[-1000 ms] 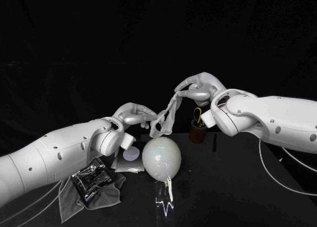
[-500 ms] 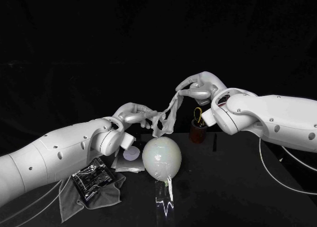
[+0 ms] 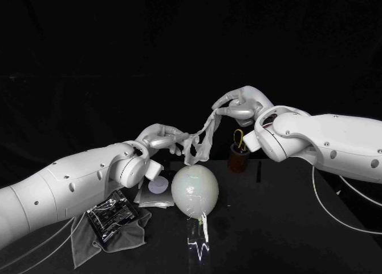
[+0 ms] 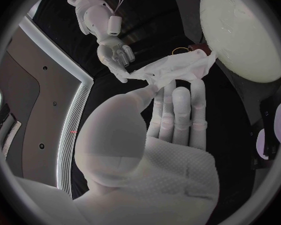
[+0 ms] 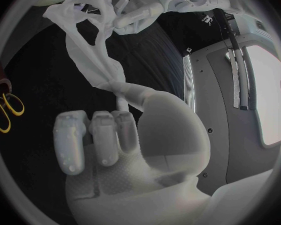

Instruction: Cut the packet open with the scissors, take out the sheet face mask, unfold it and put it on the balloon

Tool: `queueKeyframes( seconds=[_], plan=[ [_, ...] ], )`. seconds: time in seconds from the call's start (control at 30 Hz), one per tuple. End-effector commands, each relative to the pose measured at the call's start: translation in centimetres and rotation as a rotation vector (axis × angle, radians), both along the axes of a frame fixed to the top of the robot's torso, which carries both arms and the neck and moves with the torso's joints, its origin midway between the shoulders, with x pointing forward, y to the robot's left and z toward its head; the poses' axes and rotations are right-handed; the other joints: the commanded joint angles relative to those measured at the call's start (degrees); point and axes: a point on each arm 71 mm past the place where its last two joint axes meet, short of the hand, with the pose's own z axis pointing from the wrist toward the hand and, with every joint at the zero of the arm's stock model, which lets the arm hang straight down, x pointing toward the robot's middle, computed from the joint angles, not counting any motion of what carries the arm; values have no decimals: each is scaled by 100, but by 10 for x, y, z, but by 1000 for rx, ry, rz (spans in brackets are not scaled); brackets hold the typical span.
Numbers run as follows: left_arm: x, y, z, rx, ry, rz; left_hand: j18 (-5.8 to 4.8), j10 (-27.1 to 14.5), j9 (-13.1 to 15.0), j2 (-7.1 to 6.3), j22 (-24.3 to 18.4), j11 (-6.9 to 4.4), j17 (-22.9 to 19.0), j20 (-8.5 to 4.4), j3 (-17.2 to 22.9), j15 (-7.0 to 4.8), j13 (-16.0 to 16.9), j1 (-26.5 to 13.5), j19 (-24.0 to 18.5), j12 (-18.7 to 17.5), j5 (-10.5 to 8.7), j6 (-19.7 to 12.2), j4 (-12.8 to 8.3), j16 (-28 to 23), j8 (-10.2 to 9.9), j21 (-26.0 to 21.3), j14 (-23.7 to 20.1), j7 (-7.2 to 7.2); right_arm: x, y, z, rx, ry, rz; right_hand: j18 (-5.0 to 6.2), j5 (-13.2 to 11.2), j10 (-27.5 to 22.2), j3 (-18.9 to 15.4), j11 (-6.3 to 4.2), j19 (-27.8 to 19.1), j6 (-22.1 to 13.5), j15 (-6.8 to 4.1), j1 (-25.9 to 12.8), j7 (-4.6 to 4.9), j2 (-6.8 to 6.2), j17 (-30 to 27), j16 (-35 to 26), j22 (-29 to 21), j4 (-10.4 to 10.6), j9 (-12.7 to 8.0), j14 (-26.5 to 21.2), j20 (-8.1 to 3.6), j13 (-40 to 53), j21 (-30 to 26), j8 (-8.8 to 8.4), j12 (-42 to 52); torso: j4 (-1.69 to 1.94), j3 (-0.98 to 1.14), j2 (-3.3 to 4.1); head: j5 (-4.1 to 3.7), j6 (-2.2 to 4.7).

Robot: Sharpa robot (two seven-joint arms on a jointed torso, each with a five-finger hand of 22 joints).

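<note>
sheet face mask [image 3: 204, 131] spanning above balloon [image 3: 195, 191]; scissors holder [image 3: 238, 159] just beside, grey cloth [image 3: 118, 240] farther left

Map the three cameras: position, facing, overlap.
Head view: on the robot's head, looking down at the table; both arms, left hand and right hand holding the sheet mask near the balloon.
Left wrist view: behind the left hand, facing the right hand; own palm mid-picture.
Right wrist view: behind the right hand, facing the left hand; own palm mid-picture.
All three share the sheet mask and both hands.
</note>
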Motion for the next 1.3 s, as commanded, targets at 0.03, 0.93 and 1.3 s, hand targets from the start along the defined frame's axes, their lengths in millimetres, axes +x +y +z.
queueKeyframes(
  seconds=[0.03, 0.93, 1.3],
  plan=[
    [0, -1, 2, -31, 2, -9, 69, -56, 31, -33, -12, 25, -27, -9, 64, 5, -17, 186, 56, -46, 26, -74, -133, 17, 49, -25, -76, 31, 1, -1, 1, -12, -6, 7, -80, -38, 629, -3, 7, 612, 41, -37, -32, 11, 15, 1510, 40, 1510, -30, 7, 609, -17, 1505, 26, 23, 31, -2, -2, -4, -3, 0],
    [5, 9, 22, -86, 10, 37, 61, 20, 194, -162, 87, 41, -59, -71, 838, 28, -21, -219, 4, -67, 27, -90, -404, 42, 149, 154, -88, 63, 6, -7, -6, -59, 12, 0, -80, -63, 629, -6, 9, 612, 38, -37, -36, 12, 12, 1510, 40, 1510, -36, 6, 609, -17, 1505, 26, 29, 31, 4, 1, -2, 29, 27],
    [5, 7, 24, -59, 13, 9, 59, 57, 233, -261, 80, 26, -60, -65, 913, 18, -10, -346, 10, -52, 25, -69, -453, 53, 186, 153, -78, 41, 4, -4, -5, -44, -9, -3, -80, -73, 629, -6, 9, 612, 38, -37, -37, 12, 14, 1510, 40, 1510, -36, 6, 609, -17, 1505, 26, 31, 31, 3, 3, -1, 27, 17]
  ],
)
